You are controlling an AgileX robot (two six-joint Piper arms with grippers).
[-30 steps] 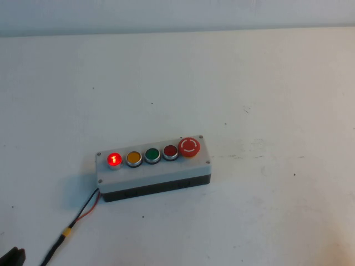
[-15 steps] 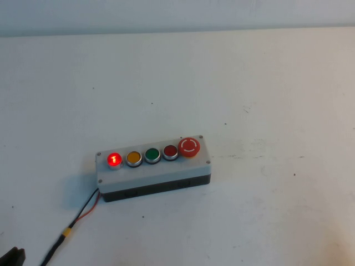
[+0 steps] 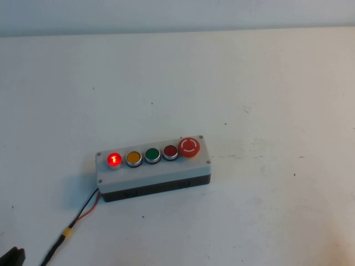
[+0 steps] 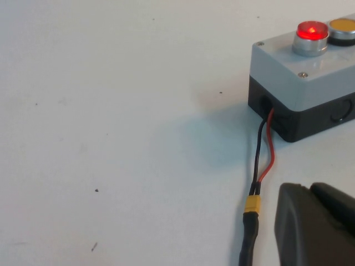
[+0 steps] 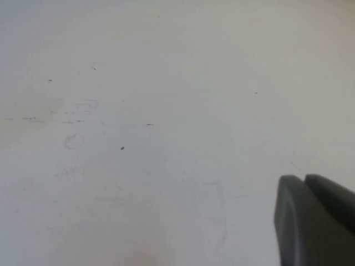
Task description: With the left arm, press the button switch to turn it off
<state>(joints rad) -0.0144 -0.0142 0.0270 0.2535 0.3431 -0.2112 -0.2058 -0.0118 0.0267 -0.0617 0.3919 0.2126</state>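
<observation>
A grey button box (image 3: 153,166) with a black base lies on the white table. Its leftmost button (image 3: 114,159) glows red. Beside it in a row are a yellow button (image 3: 133,158), a green one (image 3: 152,154), a red one (image 3: 170,151) and a large red mushroom button (image 3: 189,147). My left gripper (image 3: 14,257) shows only at the bottom left corner, well short of the box. In the left wrist view the left gripper (image 4: 310,187) is shut and empty, near the cable, with the lit button (image 4: 312,32) ahead. My right gripper (image 5: 304,178) is shut over bare table.
A black and red cable (image 3: 72,224) with a yellow connector (image 4: 253,204) runs from the box's left end toward the table's near edge, close to my left gripper. The white table (image 3: 266,83) spreads all round the box.
</observation>
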